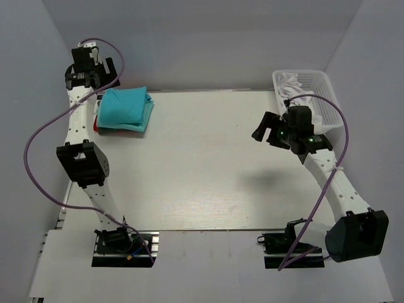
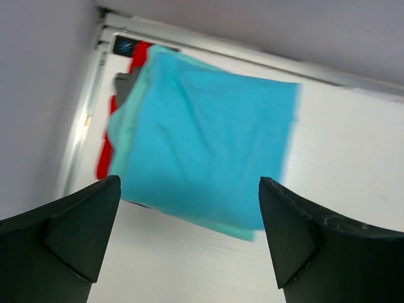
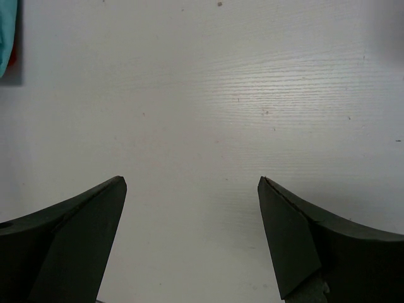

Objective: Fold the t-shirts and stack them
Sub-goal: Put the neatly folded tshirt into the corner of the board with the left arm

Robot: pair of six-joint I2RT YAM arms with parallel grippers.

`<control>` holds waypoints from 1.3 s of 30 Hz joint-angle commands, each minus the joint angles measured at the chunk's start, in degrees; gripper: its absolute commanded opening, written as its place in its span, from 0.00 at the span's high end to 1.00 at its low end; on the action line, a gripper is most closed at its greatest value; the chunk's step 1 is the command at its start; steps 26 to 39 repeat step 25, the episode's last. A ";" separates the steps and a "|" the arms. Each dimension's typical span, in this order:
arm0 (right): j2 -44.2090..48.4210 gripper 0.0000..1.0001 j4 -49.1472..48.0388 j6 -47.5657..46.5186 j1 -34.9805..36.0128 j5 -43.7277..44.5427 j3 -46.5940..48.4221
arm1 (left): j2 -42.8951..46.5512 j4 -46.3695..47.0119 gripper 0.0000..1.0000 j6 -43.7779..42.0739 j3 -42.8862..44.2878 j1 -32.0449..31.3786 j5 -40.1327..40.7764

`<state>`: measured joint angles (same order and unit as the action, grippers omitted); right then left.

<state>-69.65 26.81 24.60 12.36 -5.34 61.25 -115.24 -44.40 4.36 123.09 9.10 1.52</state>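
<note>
Right of the t-shirts (image 1: 126, 108), only overhead shows basket (image 1: 315, 79).

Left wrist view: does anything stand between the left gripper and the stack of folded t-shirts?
Nothing visible does. The left gripper is open and empty. Straight ahead of it lies only the stack of folded t-shirts, its turquoise top uncovered.

At the desk's (image 1: 208, 164) far left corner, the folded t-shirts (image 1: 126, 108) cover nearly all of a red thing (image 2: 104, 165); what it is cannot be told. The right arm (image 1: 328, 170) hides part of the basket (image 1: 319, 88).
</note>
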 commanded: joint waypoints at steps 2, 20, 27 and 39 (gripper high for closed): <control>4.87 0.10 -2.63 -1.22 -0.14 0.51 -4.29 | 10.37 -2.72 0.00 8.37 -5.02 -6.19 -4.60; 17.35 0.10 -12.82 0.71 -0.32 -4.58 -21.79 | 43.70 17.34 0.00 17.17 -58.93 -35.91 2.79; 18.93 0.10 -15.63 1.41 -0.14 -6.78 -24.16 | 45.54 17.95 0.00 17.17 -60.77 -36.44 2.79; 18.93 0.10 -15.63 1.41 -0.14 -6.78 -24.16 | 45.54 17.95 0.00 17.17 -60.77 -36.44 2.79</control>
